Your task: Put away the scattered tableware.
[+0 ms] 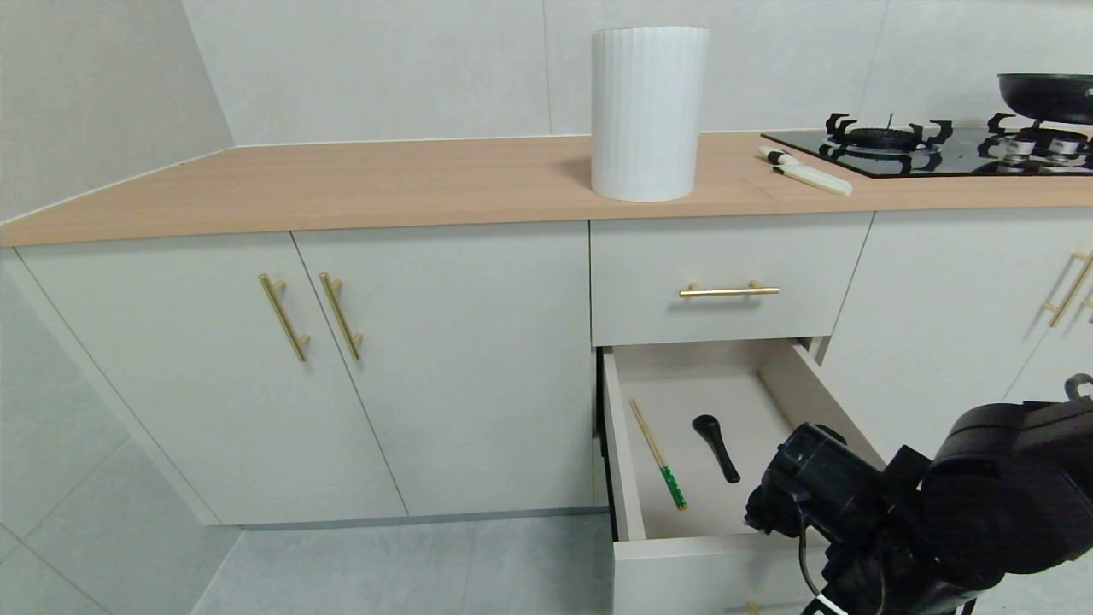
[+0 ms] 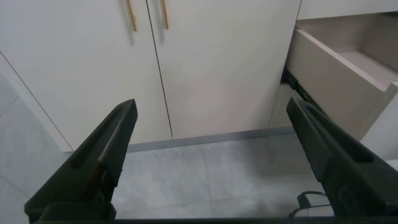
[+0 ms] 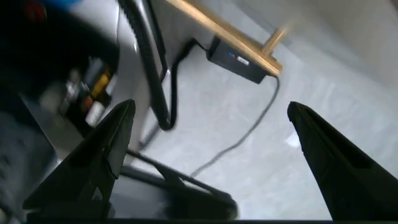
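Tableware sits in two spots, and neither pincer has any of it. The left gripper (image 2: pixel 210 107) is spread wide with nothing between its fingers (image 2: pixel 102 155). In its wrist view it hangs low over the grey floor (image 2: pixel 205 180), facing the pale cabinet doors (image 2: pixel 217 62), with the outer side wall of the open drawer (image 2: pixel 336 74) just off to one side. The right gripper (image 3: pixel 210 107) is also spread wide and empty. It is pointed down at floor and black cables (image 3: pixel 155 81), with a brass bar handle (image 3: pixel 230 31) close above a small black box (image 3: pixel 239 59). The head view gives what the wrist cameras do not, the inside of the drawer (image 1: pixel 622 461). A pair of chopsticks (image 1: pixel 657 465) with green ends lies along its left wall, and a black spoon (image 1: pixel 716 446) lies near the middle, apart from them. The right arm (image 1: pixel 905 504) is folded low at the drawer's front right corner, its dark bulk covering that corner. On the wooden countertop (image 1: pixel 384 184) above, pale utensils (image 1: pixel 807 175) lie just beside the black hob (image 1: pixel 948 154), which carries a dark pan (image 1: pixel 1046 94). A tall white ribbed canister (image 1: pixel 649 111) stands to their left, over the shut upper drawer (image 1: pixel 726 273).
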You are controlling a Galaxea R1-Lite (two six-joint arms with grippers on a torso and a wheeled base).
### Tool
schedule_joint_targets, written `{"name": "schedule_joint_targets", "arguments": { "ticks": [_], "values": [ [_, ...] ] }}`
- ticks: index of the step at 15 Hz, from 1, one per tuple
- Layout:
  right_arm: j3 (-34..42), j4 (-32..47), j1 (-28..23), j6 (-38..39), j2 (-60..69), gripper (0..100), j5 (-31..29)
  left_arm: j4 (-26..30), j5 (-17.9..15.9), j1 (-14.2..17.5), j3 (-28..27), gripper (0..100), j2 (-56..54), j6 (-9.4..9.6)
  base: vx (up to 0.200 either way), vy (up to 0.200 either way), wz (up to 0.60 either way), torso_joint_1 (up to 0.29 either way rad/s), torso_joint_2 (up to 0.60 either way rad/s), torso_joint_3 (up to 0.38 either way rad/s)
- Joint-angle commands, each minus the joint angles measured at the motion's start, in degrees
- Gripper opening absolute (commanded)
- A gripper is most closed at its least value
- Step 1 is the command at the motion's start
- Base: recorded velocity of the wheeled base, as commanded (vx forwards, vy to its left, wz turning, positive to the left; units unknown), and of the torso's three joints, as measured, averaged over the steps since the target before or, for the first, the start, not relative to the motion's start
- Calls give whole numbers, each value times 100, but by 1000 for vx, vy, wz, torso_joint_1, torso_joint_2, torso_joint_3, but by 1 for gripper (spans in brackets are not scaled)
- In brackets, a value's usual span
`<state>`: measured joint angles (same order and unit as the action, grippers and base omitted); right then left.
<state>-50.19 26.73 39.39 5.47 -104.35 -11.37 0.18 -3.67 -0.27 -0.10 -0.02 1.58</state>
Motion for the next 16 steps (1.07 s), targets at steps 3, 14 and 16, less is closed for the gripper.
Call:
{"name": "schedule_joint_targets", "arguments": {
  "ticks": [3, 14, 16],
  "values": [
    [-466, -28, -54, 525, -437, 100, -111, -1, -2, 0, 1, 100, 2, 0, 0, 0, 0, 0, 0, 0],
    [-975, -1056, -511, 1386, -973, 100, -374, -1, -2, 0, 1, 100, 2, 0, 0, 0, 0, 0, 0, 0],
    [-966, -1399, -617, 1395, -1026, 100, -374, -1, -2, 0, 1, 100, 2, 0, 0, 0, 0, 0, 0, 0]
  ]
}}
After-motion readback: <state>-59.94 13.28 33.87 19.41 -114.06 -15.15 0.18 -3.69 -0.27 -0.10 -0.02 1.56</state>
